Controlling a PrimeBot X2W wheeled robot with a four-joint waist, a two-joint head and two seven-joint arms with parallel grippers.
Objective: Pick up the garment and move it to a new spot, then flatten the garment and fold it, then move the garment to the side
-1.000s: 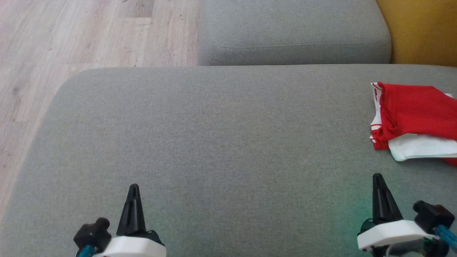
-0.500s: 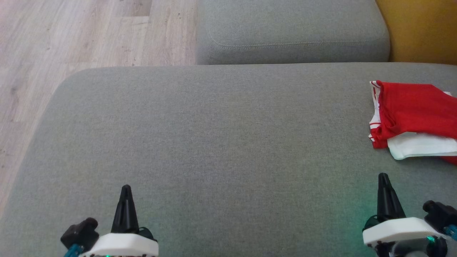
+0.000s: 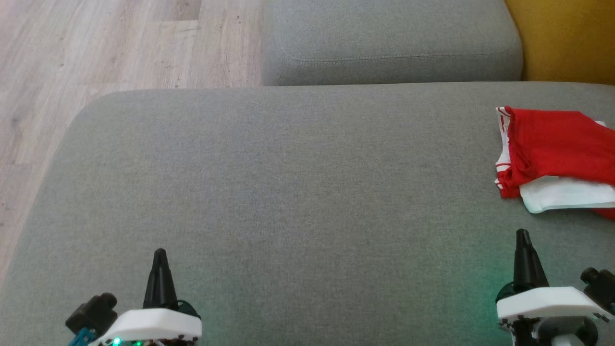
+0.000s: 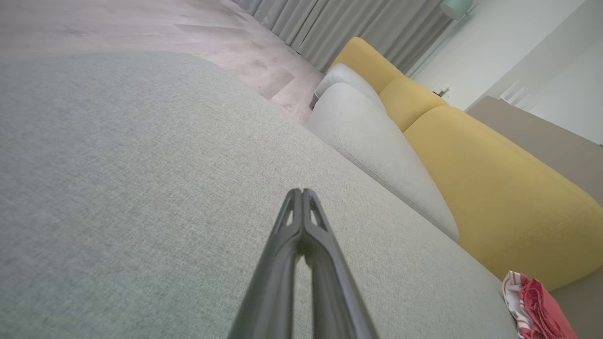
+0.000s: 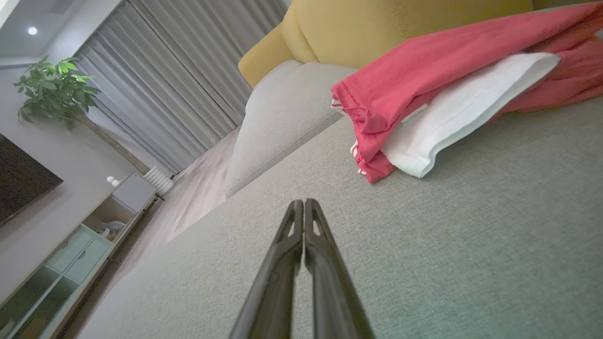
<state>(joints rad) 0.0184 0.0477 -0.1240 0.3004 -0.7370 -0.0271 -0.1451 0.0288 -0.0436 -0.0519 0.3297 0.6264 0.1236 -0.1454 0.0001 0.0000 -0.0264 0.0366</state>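
Left gripper [image 3: 160, 253] sits low left in the head view, fingers pointing up the frame over the grey seat cushion [image 3: 288, 192]. Its white wrist housing is at the bottom edge. In the left wrist view the two dark fingers are pressed together at the tips with nothing between them. They lie low and nearly flat along the fabric; contact with the cushion can't be told.

Right gripper [image 3: 522, 235] is low right in the head view in the same pose, fingers up-frame. It is also closed tight and empty, as the right wrist view confirms. The two arms are well apart, one near each lower corner.

Garment [image 3: 552, 149] is red, with a white layer sticking out beneath and red-and-white striped trim. It lies folded at the right edge of the seat cushion and is cut off by the frame. It is ahead of the right gripper, near but not touching. In the right wrist view it sits up and right of the fingertips. In the left wrist view it is far off in the lower right corner.

Yellow backrest [image 3: 567, 38] is beyond the garment. A smaller grey cushion [image 3: 384, 43] is beyond the seat. Wood floor [image 3: 96, 48] is at upper left.
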